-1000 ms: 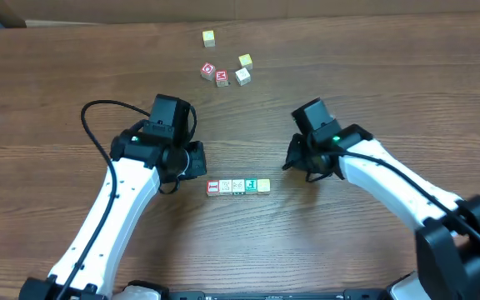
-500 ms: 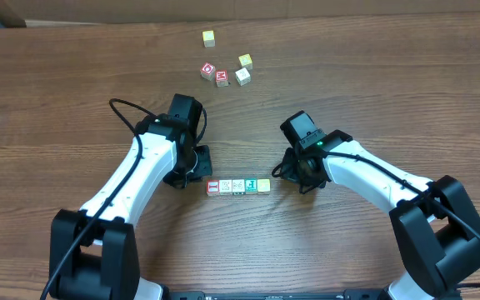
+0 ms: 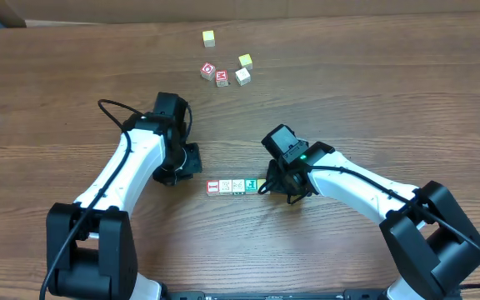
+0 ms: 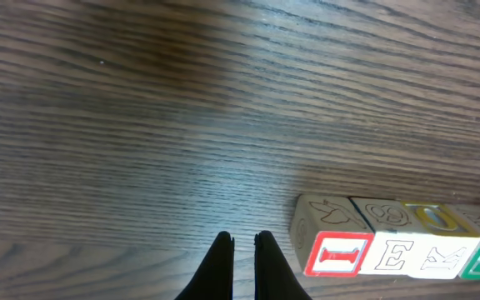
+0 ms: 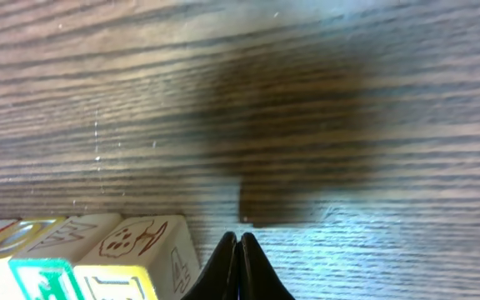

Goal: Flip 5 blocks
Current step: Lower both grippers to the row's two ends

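The right gripper (image 3: 271, 185) has slid left to just beside the blocks' (image 3: 237, 186) yellowish end

Right of the left fingers (image 4: 219, 268) we read "I" on the red block (image 4: 338, 254), "E" on the next block (image 4: 390, 255), "K" on the third block (image 4: 436, 257).

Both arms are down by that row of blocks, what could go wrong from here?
1. The right gripper, shut, sits beside the yellowish end block. Since the five blocks touch, a nudge might shove the whole row instead of tipping one.
2. The left gripper, shut, is near the red-faced block. Pushes from both ends could buckle the line.
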Controlling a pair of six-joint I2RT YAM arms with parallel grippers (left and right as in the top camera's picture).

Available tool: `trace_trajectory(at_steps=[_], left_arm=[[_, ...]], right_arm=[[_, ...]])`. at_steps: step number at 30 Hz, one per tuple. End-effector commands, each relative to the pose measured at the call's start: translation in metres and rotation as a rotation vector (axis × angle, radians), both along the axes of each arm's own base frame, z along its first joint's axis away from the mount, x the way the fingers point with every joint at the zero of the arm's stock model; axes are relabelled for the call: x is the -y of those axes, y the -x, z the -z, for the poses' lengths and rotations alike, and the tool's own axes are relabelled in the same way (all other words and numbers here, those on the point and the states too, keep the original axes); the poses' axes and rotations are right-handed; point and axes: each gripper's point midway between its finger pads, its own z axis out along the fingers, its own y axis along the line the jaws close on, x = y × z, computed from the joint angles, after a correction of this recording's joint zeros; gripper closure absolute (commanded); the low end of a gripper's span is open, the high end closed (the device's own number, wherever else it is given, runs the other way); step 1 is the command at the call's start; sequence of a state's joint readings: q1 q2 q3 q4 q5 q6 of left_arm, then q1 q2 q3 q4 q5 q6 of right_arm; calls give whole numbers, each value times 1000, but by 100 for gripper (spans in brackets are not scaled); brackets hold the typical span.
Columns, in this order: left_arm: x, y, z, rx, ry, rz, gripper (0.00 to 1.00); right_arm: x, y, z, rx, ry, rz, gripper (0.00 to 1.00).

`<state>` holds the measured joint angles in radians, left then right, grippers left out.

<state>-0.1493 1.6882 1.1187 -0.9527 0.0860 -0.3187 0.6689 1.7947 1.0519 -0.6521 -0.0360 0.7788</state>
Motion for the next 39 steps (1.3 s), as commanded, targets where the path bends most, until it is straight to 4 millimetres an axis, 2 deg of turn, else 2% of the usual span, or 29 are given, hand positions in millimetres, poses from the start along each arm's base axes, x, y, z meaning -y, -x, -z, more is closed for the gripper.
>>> trace_trajectory(at_steps=[1, 24, 30, 39], left_arm=[[5, 3, 3, -9, 34, 61, 96], [20, 23, 45, -7, 132, 69, 96], [23, 24, 47, -2, 150, 70, 96], [24, 20, 47, 13, 151, 71, 96]], right_arm=[[2, -3, 1, 19, 11, 12, 96], [-5, 0, 0, 21, 0, -8, 96], [-4, 2, 1, 13, 6, -11, 96], [-15, 10, 0, 19, -1, -47, 96]])
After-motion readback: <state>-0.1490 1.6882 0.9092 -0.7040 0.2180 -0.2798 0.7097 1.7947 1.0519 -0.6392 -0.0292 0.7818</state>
